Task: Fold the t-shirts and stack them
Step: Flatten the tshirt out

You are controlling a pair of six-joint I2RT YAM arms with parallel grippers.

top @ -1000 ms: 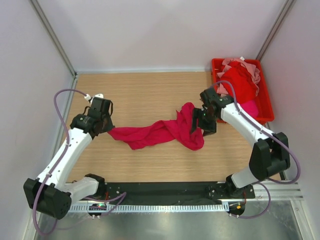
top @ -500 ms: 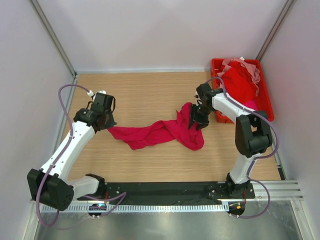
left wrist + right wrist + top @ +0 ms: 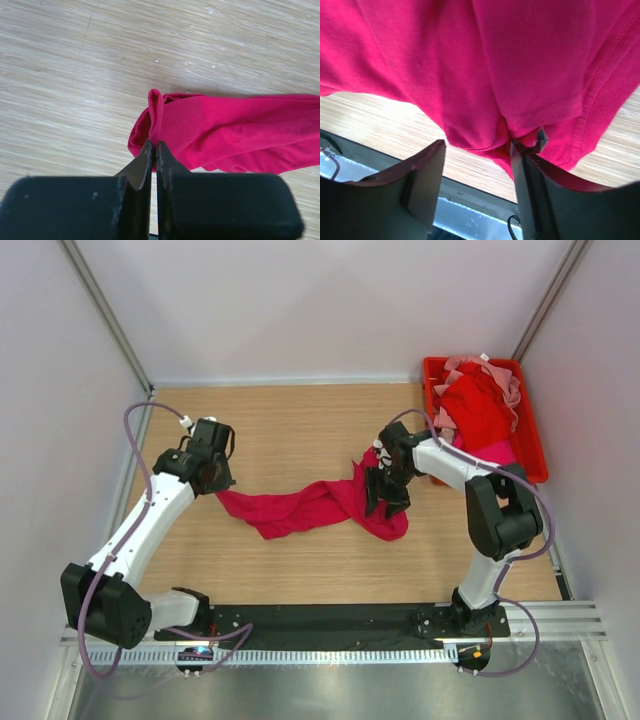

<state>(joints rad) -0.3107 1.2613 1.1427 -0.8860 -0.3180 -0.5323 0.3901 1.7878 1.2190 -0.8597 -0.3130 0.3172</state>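
- Pinching a folded edge of the crimson t-shirt [image 3: 225,130], the left gripper [image 3: 154,150] has its jaws pressed flat together on the cloth, toward the left edge of the worktop [image 3: 280,420].
- At the garment's other end, the right gripper [image 3: 477,145] stands with jaws spread. Cloth sags into the gap, and no firm bite on it shows.
- The crimson t-shirt lies twisted like a rope across the middle of the worktop. It runs from one gripper to the other and is heaped thicker at its right end.
- The fabric looks light and limp, with no stiffness of its own, so it will likely slump and twist wherever it is unsupported. A thin pinch is enough to hold it.
- The best holds are probably the hem, a shoulder seam or a corner, where a pull can draw it flat. A grab in the bunched middle risks gathering several layers.
- The red bin [image 3: 532,435] sits at the worktop's far right corner. It is heaped above its rim with a red shirt [image 3: 480,405], a pale pink shirt [image 3: 510,390] and a magenta shirt [image 3: 497,455] at its near end.
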